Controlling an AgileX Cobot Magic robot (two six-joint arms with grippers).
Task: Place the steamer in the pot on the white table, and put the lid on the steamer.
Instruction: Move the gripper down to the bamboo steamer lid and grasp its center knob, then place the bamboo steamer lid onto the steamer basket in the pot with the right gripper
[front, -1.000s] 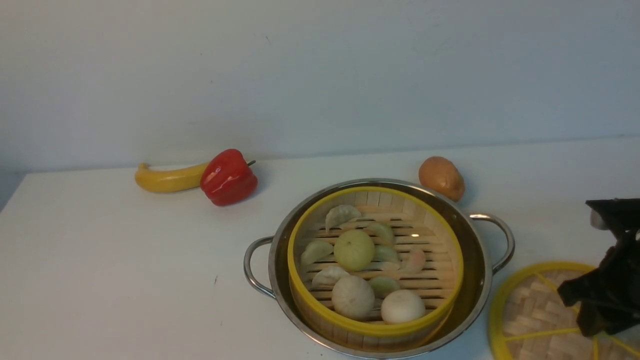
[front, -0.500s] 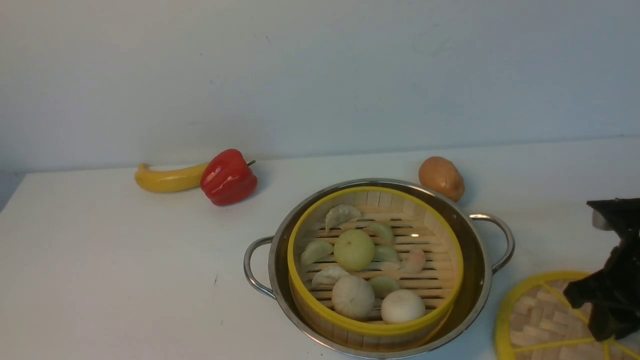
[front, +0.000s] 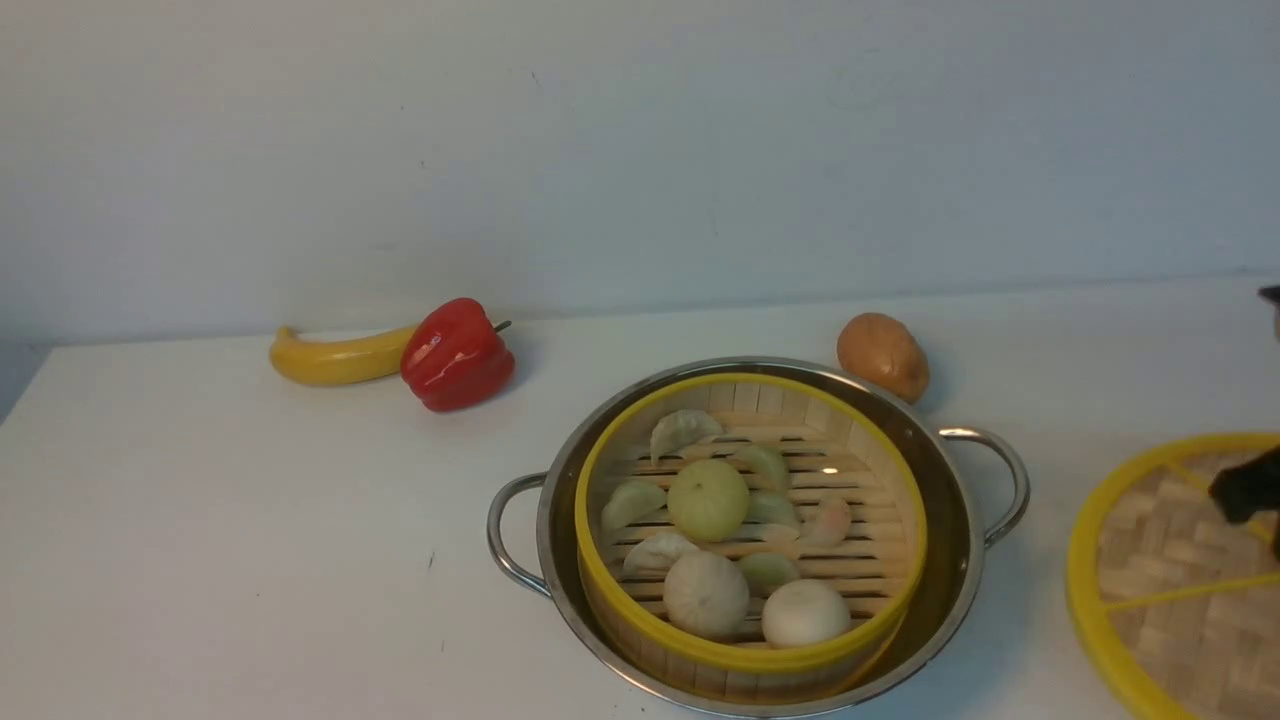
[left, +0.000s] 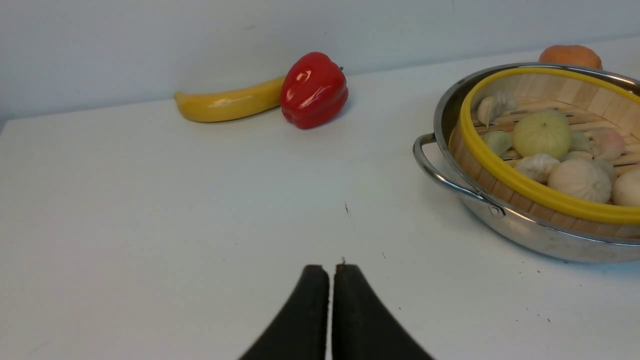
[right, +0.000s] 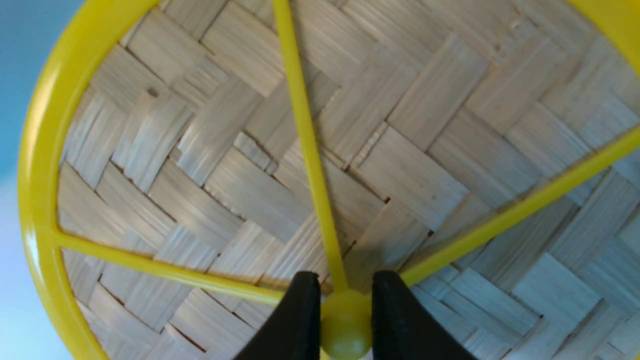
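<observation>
Steamer (front: 740, 658) sits in pot (front: 955, 540); woven lid (front: 1160, 560), perhaps raised, well right.

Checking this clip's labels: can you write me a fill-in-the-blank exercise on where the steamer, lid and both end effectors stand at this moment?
1. The steamer sits inside the pot, and the lid is off to the robot's ____ side.
2. The right end effector is shut on the lid's small yellow ____.
3. The left end effector is ____ and holds nothing.
4. Beside the banana lies a ____ pepper.
Missing words: right; knob; shut; red.
</observation>
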